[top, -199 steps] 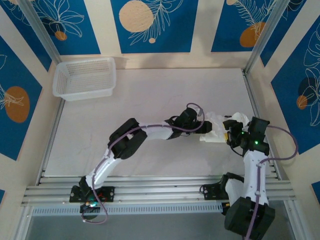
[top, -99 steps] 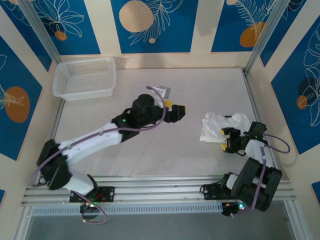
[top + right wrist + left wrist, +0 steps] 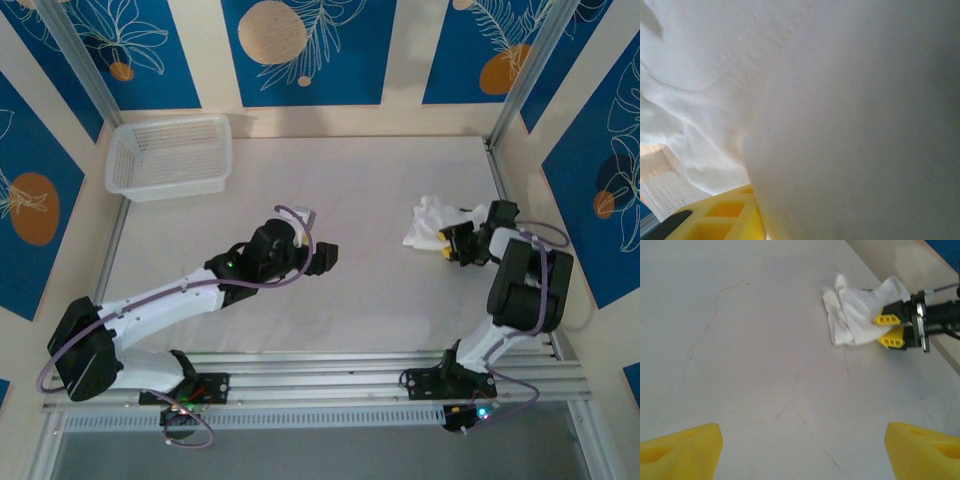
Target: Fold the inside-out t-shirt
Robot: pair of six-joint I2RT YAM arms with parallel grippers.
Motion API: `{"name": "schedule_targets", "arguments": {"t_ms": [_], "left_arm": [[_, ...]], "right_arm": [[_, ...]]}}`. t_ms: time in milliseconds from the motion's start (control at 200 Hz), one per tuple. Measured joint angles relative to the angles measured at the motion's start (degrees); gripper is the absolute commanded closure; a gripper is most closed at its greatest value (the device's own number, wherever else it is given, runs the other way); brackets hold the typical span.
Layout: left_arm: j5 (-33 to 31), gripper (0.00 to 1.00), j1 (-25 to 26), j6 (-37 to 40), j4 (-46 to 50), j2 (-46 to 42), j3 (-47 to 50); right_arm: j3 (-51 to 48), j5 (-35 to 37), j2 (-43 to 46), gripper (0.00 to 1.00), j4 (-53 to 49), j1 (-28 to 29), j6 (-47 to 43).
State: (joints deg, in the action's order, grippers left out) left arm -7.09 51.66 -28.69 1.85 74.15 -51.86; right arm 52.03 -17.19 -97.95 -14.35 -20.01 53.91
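Inside-out t-shirt [image 3: 428, 222] lies crumpled in a small heap on the table [image 3: 330, 180], well apart from the white mesh basket [image 3: 170, 155], by the table edge opposite the basket's side. Between basket and shirt runs a broad stretch of bare, smooth tabletop. The left gripper [image 3: 322, 256] stands in that stretch, touching neither. The left wrist view shows its yellow fingers [image 3: 685, 450] spread wide with nothing between them. That view also shows what the overhead view blurs: the right gripper [image 3: 890, 330] clamped on the shirt's far-from-basket edge, cloth between its fingers. The right wrist view adds texture: thin soft fabric with a stitched seam, draped over a ribbed yellow finger [image 3: 725, 220].
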Motion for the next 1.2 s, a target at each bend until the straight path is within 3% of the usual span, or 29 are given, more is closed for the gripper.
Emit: {"name": "schedule_targets", "arguments": {"t_ms": [250, 380, 490, 680, 815, 995, 1200], "left_arm": [[-1.0, 0.16, 0.0, 0.8, 0.2, -1.0, 0.1], [-1.5, 0.16, -0.2, 0.8, 0.2, -3.4, 1.3], [-1.8, 0.16, -0.3, 0.8, 0.3, -5.0, 2.2], [-2.0, 0.16, -0.5, 0.8, 0.3, -5.3, 2.6], [-2.0, 0.16, -0.5, 0.8, 0.4, -5.3, 3.2], [-2.1, 0.16, -0.6, 0.8, 0.4, -6.0, 3.5], [-2.4, 0.16, -1.3, 0.8, 0.4, -6.8, 3.9]], "right_arm": [[26.9, 12.9, -14.9, 0.58, -13.5, 7.4, -5.9], [30.0, 16.3, -15.4, 0.51, -16.6, 9.1, -9.0], [30.1, 17.0, -14.8, 0.47, -19.5, 7.4, -9.7], [24.0, 16.7, -8.7, 0.40, -20.3, 2.6, -3.0], [24.8, 16.1, -9.0, 0.39, -21.1, -0.8, -0.1], [38.0, 15.1, -19.8, 0.47, -25.3, -3.8, 1.0], [55.0, 15.2, -32.1, 0.50, -32.1, -2.9, -1.1]]}}
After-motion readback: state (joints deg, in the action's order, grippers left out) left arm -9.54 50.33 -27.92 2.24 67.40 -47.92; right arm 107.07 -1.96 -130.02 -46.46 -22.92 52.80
